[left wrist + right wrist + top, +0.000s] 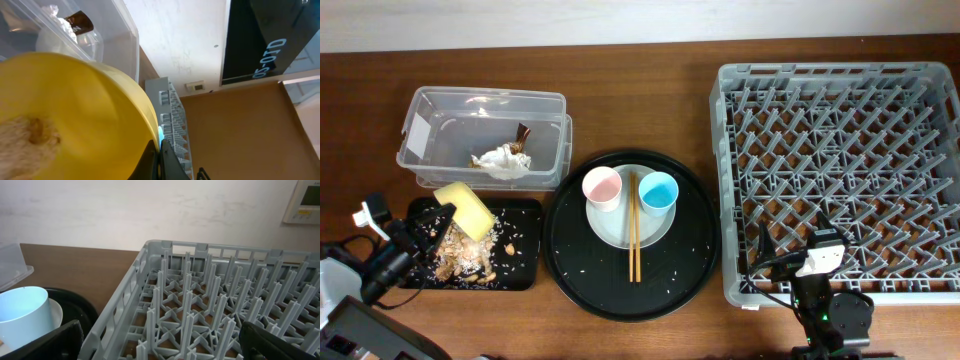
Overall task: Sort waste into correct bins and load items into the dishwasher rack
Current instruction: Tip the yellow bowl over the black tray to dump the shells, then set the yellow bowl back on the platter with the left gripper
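At the lower left of the overhead view, my left gripper (438,218) is pinched shut on the rim of the yellow bowl (463,208), tipped over the shallow black tray (532,245); the bowl looks light, rigid and slick, so holding it by the rim seems soundest.

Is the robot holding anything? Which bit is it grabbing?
Yes. The left gripper holds the yellow bowl by its rim, tipped over the shallow black tray. The right gripper is open and holds nothing.
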Action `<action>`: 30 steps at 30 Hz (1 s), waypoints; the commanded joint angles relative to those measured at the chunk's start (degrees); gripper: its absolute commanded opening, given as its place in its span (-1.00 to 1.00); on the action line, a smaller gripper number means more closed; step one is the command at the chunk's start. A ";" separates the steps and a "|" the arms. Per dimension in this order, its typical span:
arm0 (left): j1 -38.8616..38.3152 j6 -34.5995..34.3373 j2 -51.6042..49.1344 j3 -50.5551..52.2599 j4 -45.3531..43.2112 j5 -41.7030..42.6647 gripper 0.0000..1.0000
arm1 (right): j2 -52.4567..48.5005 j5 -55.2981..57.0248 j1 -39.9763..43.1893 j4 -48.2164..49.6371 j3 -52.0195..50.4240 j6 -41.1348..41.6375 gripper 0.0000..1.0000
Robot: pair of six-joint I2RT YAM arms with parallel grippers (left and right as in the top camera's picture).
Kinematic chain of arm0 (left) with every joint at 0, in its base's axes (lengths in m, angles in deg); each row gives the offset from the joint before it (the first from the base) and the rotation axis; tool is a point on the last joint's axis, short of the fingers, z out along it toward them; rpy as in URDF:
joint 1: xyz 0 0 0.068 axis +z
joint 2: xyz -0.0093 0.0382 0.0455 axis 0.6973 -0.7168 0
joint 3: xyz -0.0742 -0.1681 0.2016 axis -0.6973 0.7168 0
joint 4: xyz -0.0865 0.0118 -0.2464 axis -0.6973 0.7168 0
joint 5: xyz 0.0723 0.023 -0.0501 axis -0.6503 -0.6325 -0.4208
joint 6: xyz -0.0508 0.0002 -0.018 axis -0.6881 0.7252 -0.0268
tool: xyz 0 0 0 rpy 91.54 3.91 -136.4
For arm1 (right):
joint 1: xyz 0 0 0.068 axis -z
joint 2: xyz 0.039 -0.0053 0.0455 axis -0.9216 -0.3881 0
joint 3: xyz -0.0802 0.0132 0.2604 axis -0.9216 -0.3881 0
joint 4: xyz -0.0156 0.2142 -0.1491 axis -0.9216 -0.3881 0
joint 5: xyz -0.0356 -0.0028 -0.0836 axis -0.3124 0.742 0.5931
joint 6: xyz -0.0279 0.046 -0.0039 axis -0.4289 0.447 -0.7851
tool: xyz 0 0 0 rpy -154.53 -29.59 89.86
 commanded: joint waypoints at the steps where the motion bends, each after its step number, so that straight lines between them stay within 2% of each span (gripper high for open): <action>1: -0.44 1.29 -0.37 0.31 3.91 2.12 -0.99 | 0.33 0.09 0.26 -0.35 -0.26 0.26 0.96; 2: -1.64 5.18 -0.37 0.31 3.65 3.69 -1.00 | 0.33 0.07 0.26 -0.35 -0.26 0.26 0.97; 5: -2.45 5.55 -0.37 0.31 0.63 6.16 -1.00 | 0.33 0.07 0.26 -0.35 -0.26 0.26 0.97; 6: -3.08 4.37 -0.37 0.35 4.50 6.08 -1.00 | 0.33 0.07 0.26 -0.35 -0.26 0.26 0.96; 7: -3.56 4.37 -0.37 0.35 3.06 6.67 -1.00 | 0.33 0.09 0.26 -0.35 -0.26 0.26 0.96; 10: -3.80 0.13 -0.66 0.35 -4.35 5.84 -1.00 | 0.33 0.09 0.26 -0.35 -0.26 0.26 0.96; 11: -3.80 -3.37 -1.01 0.37 -2.54 4.90 -1.00 | 0.33 0.07 0.26 -0.35 -0.26 0.26 0.96; 12: -3.85 -2.43 -1.01 0.37 -2.40 5.77 -0.99 | 0.33 0.09 0.26 -0.35 -0.26 0.26 0.96; 13: -3.85 -4.74 -1.11 0.37 -5.95 5.29 -1.00 | 0.33 0.09 0.26 -0.35 -0.26 0.26 0.96; 15: -3.80 -7.56 -1.16 0.35 -6.19 7.32 -0.99 | 0.33 0.09 0.26 -0.35 -0.26 0.26 0.96; 16: -3.80 -11.28 -1.16 0.35 -5.92 7.43 -0.99 | 0.33 0.09 0.26 -0.35 -0.26 0.26 0.96; 17: -3.85 -16.04 -1.16 0.35 -3.37 7.48 -0.99 | 0.33 0.09 0.26 -0.35 -0.26 0.26 0.97; 18: -4.20 -16.13 -1.16 0.35 -0.04 7.43 -1.00 | 0.33 0.09 0.26 -0.35 -0.26 0.26 0.97; 20: -8.72 -12.59 -1.16 0.35 5.01 -0.17 -1.00 | 0.33 0.09 0.26 -0.35 -0.26 0.26 0.97; 22: -13.22 -12.59 -1.16 0.33 3.87 -4.33 -1.00 | 0.33 0.09 0.26 -0.35 -0.26 0.26 0.96; 24: -22.23 -12.66 -1.14 -0.26 2.60 -8.20 -0.99 | 0.33 0.07 0.26 -0.35 -0.26 0.26 0.96; 28: -36.11 -21.90 0.74 -7.63 2.60 -22.29 -0.99 | 0.33 0.07 0.26 -0.35 -0.26 0.26 0.96; 30: -42.62 -28.96 3.74 -9.77 2.47 -35.54 -0.99 | 0.33 0.09 0.26 -0.35 -0.26 0.26 0.96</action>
